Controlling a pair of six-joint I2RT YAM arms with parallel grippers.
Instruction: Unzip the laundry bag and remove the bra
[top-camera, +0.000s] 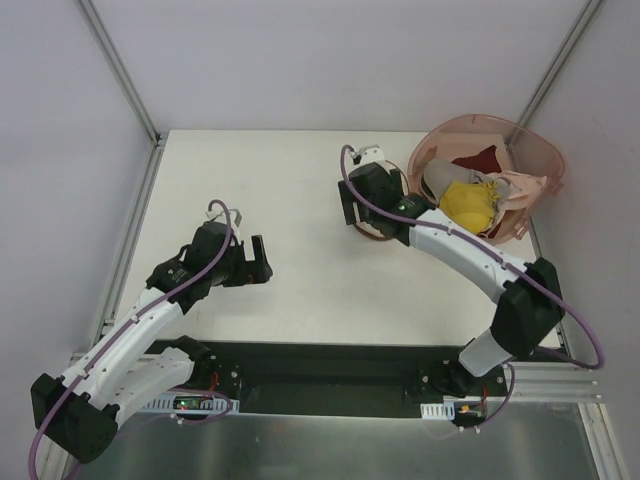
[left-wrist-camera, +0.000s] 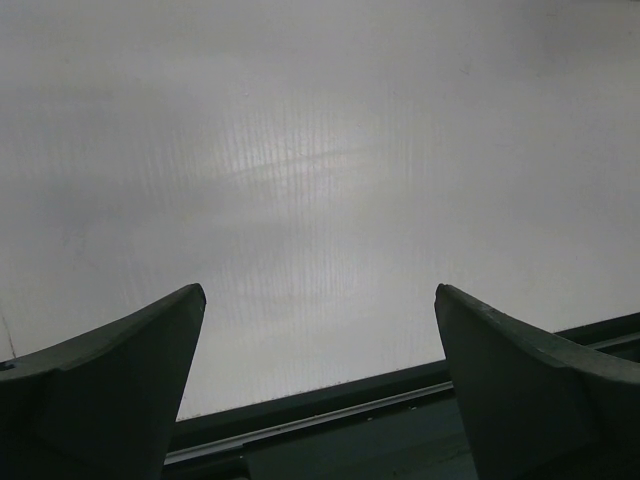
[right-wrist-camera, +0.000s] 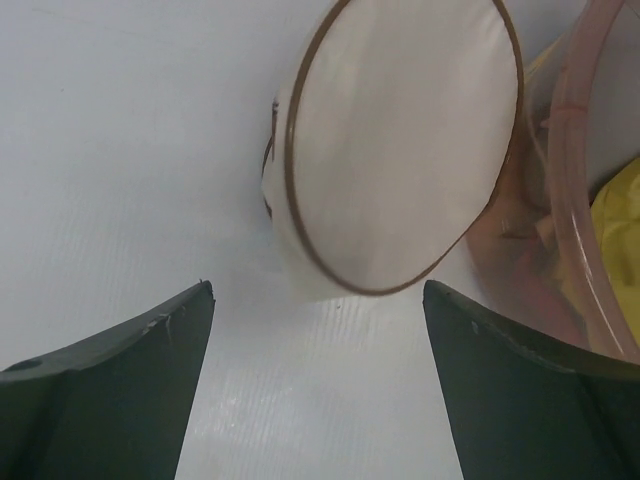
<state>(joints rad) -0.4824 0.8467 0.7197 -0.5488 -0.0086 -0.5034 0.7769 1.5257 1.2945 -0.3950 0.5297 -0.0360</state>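
The laundry bag (right-wrist-camera: 400, 140) lies on its side on the white table. Its round cream base with brown trim faces my right gripper (right-wrist-camera: 318, 285). That gripper is open and empty, a short way in front of the bag and not touching it. In the top view the bag (top-camera: 377, 237) is mostly hidden under the right wrist, beside the right gripper (top-camera: 352, 215). The bra is hidden. My left gripper (top-camera: 256, 264) is open and empty over bare table at the left, and the left wrist view (left-wrist-camera: 320, 290) shows nothing between its fingers.
A pink translucent basket (top-camera: 540, 150) stands at the back right, touching the bag's far side (right-wrist-camera: 570, 200). It holds a yellow garment (top-camera: 470, 203), a dark red cloth (top-camera: 482, 160) and pale cloth. The table's near edge and a black rail (left-wrist-camera: 330, 420) lie behind the left gripper.
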